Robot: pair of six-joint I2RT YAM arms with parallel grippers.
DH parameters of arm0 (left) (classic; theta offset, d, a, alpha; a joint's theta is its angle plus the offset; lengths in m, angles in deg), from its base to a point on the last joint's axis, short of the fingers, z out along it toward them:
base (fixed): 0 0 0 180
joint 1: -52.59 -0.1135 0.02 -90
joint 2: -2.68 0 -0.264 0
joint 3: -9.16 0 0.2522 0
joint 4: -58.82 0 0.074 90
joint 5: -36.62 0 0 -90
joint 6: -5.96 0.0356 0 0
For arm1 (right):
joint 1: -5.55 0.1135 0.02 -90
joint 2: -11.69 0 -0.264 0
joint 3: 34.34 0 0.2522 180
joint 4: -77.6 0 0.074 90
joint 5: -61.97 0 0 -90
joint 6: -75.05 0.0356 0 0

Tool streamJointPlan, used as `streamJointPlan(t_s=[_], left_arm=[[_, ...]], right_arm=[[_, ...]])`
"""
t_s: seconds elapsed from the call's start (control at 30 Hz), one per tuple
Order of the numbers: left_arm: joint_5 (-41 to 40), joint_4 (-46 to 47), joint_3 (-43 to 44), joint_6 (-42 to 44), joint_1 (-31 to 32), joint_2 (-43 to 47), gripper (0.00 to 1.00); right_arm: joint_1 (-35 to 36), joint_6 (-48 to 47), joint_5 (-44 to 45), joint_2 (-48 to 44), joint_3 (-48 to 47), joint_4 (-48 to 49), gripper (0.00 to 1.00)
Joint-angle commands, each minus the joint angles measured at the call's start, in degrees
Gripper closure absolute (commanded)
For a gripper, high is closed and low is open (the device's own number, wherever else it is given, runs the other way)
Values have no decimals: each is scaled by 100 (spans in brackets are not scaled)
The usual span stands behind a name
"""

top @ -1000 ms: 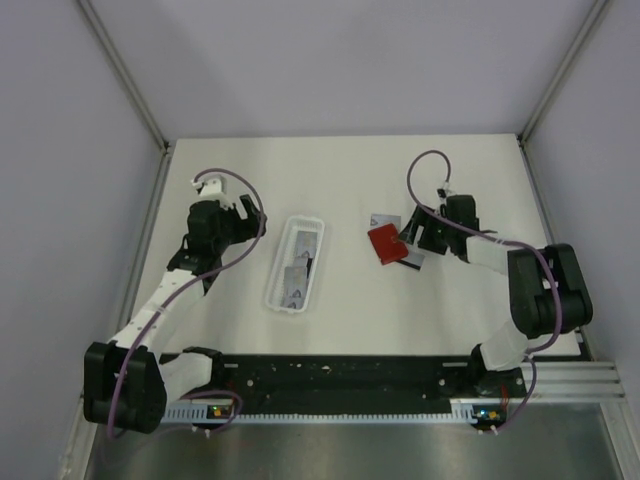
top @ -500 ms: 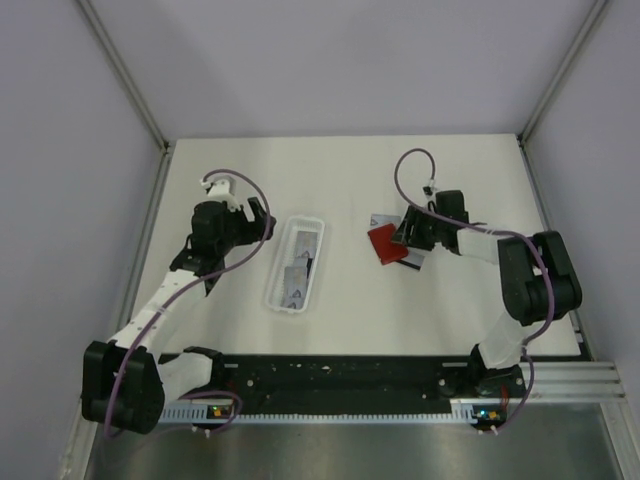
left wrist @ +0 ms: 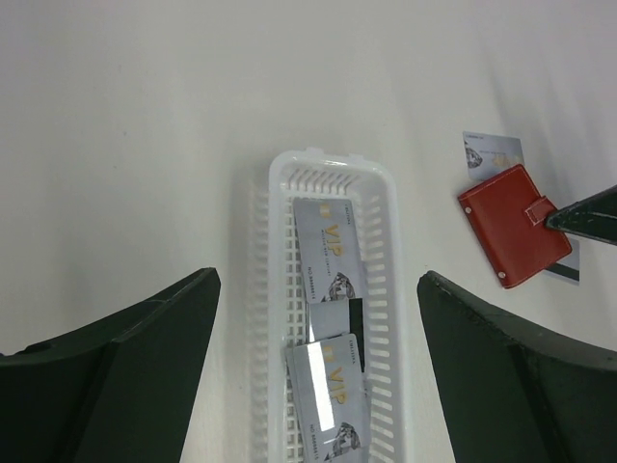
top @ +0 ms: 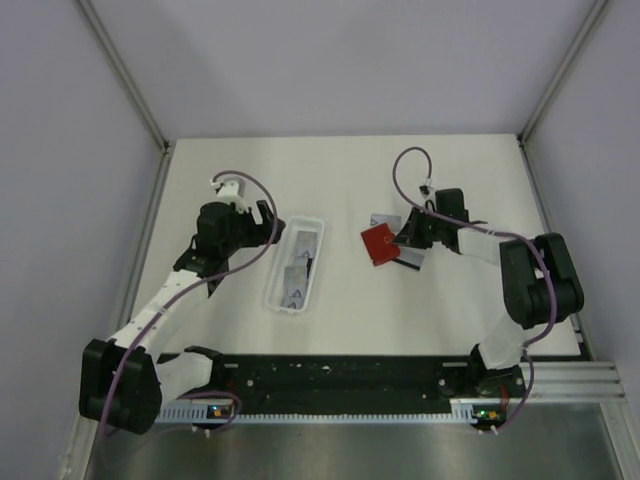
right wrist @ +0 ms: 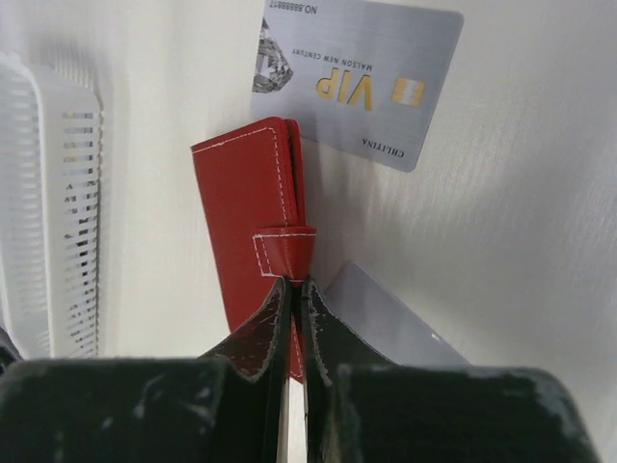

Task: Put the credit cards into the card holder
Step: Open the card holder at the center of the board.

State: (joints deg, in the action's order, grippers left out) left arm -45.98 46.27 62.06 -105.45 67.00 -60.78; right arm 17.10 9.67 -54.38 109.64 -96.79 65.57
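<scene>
The right gripper (right wrist: 297,285) pinches the soft clasp tab (right wrist: 285,251) of the red wallet (right wrist: 246,207), centre frame. The wallet looks light and will probably slide. The left gripper (left wrist: 316,289) hangs open.

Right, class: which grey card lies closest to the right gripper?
The grey card beside the right gripper, poking out at the red wallet's clasp edge. Another card lies beyond the wallet; the rest sit in the white tray.

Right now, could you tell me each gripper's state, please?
Left gripper: open, holding nothing.
Right gripper: shut on the card holder by its clasp tab.
</scene>
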Motion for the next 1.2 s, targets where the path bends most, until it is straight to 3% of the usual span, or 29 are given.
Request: streamJointPlan(t_s=[0.0, 0.2, 0.4, 0.63, 0.7, 0.87, 1.0, 1.17], left_arm=[[332, 116, 244, -135, 114, 123, 10], [455, 19, 288, -276, 395, 202, 10], [570, 186, 156, -732, 983, 396, 11], [113, 160, 15, -1093, 1801, 528, 11], [51, 230, -55, -1277, 1985, 493, 11], [542, 660, -336, -1840, 2144, 387, 12], [850, 968, -652, -2156, 2136, 641, 12], [1412, 2178, -1188, -2894, 2136, 914, 11]], right_arm=[[171, -168, 164, -916, 44, -164, 100], [944, -485, 1289, -1901, -88, -1341, 100], [1507, 112, 1938, -2921, 333, -1631, 100], [2245, 139, 3539, -3238, 167, -2994, 100], [2395, 305, 3445, -3483, 315, -2952, 100], [2404, 605, 2118, -4502, 843, -2082, 100], [2404, 921, 1897, -4960, 817, -2002, 100], [2404, 1948, 1204, -5347, 1088, -941, 100]])
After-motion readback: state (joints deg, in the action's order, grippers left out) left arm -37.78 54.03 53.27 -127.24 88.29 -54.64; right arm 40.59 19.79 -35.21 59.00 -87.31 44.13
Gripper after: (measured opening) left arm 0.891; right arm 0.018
